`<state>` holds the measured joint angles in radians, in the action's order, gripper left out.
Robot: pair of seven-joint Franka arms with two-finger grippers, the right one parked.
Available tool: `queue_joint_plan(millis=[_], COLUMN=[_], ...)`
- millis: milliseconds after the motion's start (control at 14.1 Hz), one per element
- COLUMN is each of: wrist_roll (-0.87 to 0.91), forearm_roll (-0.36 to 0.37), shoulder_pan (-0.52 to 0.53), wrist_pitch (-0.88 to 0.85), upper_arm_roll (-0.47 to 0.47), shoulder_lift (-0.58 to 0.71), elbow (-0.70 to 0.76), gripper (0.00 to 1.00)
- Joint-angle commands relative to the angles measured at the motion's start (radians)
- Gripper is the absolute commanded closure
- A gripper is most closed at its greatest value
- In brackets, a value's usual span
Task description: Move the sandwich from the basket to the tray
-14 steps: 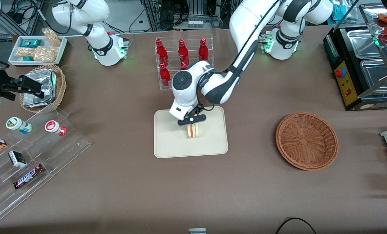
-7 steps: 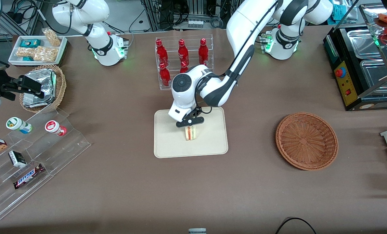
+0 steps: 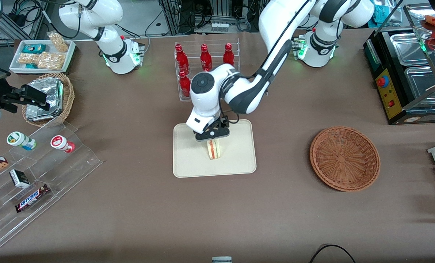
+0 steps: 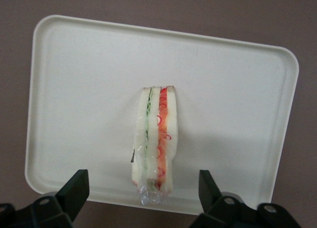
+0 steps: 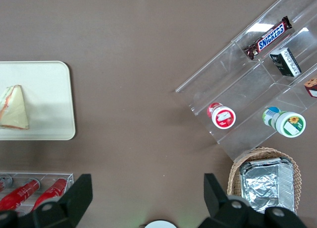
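Note:
The sandwich (image 3: 214, 149), a white wedge with red and green layers, stands on edge in the middle of the cream tray (image 3: 191, 160). My gripper (image 3: 212, 136) hovers just above it, open. In the left wrist view the sandwich (image 4: 154, 139) lies on the tray (image 4: 74, 89) between the two black fingers (image 4: 75, 188) of the gripper (image 4: 142, 187), with a wide gap on each side. The right wrist view shows the sandwich (image 5: 14, 109) resting on the tray (image 5: 49, 99). The reddish-brown basket (image 3: 344, 157) sits with nothing in it, toward the working arm's end.
A clear rack of red bottles (image 3: 202, 67) stands just farther from the front camera than the tray. A clear stepped shelf with snacks (image 3: 38, 171) and a tan basket of foil packs (image 3: 49, 98) lie toward the parked arm's end. A food warmer (image 3: 411, 73) is at the working arm's end.
The gripper has risen slightly off the sandwich, and the wrist has shifted a little away from the front camera. The sandwich stays standing on the tray.

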<state>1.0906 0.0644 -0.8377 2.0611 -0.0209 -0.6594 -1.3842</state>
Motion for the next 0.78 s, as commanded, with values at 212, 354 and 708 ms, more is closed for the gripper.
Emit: queue_joint_plan(millis=[212, 354, 708], wrist_roll=[-0.055, -0.171, -0.458], forearm_roll=[0.006, -0.001, -0.006], shoulder_pan=[0.143, 0.211, 0.379], wrist_pitch=[-0.203, -0.203, -0.211], upper_arm_roll=[0.001, 0.001, 0.001], shoulder_lift=[0.187, 0.245, 0.417], elbow=[-0.105, -0.180, -0.355], gripper=[0.00, 0.00, 0.00])
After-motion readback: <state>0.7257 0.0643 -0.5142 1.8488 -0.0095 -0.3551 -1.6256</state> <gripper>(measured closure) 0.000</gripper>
